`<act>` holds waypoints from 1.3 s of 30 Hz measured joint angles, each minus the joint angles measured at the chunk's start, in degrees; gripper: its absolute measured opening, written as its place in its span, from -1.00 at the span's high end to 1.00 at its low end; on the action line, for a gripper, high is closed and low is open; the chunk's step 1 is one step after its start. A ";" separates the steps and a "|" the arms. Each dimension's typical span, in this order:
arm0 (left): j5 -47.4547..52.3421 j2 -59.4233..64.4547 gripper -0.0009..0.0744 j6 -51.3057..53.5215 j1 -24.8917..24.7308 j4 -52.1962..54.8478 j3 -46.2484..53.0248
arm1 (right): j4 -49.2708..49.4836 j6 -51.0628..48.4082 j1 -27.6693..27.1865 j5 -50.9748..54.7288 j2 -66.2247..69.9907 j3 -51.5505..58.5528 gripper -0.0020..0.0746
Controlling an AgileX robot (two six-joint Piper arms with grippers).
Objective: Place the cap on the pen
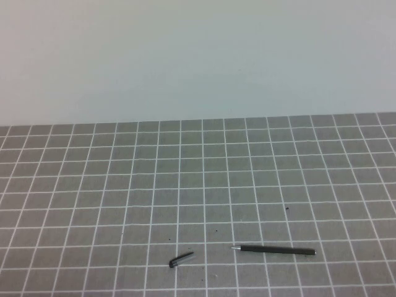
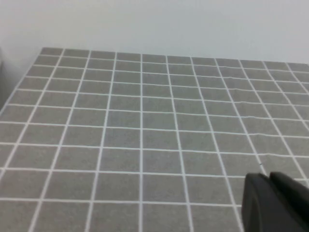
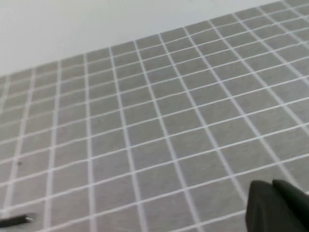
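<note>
The black pen (image 1: 275, 250) lies flat on the grid mat near the front edge, right of centre, with its silver tip pointing left. The short dark cap (image 1: 181, 260) with a greyish clip lies about two squares left of the tip, slightly tilted. Neither gripper shows in the high view. My left gripper (image 2: 269, 176) is shut and empty above bare mat; neither pen nor cap shows in its view. My right gripper (image 3: 271, 183) is shut and empty, and one end of the pen (image 3: 14, 221) shows at the edge of its view, well away from the fingers.
The grey grid mat (image 1: 198, 185) covers the table up to a plain pale wall at the back. A few small dark specks (image 1: 287, 209) lie on the mat.
</note>
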 joint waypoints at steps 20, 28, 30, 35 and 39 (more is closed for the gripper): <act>-9.86 0.00 0.98 -0.87 0.00 -49.64 0.00 | 55.18 4.28 0.00 -5.29 0.00 0.45 0.95; -10.00 0.00 0.98 -1.30 0.00 -63.80 0.00 | 55.78 4.08 0.00 -5.72 0.00 0.45 0.95; -10.78 0.00 0.99 -1.30 0.00 -63.97 0.00 | 55.78 4.08 0.00 -5.72 0.00 0.45 0.95; -11.56 0.00 0.99 -1.51 0.00 -64.37 0.00 | 55.78 3.91 0.00 -5.85 0.00 0.45 0.95; -11.56 0.00 0.98 -1.41 0.00 -64.42 0.00 | 56.04 3.27 0.00 -8.26 0.00 0.45 0.95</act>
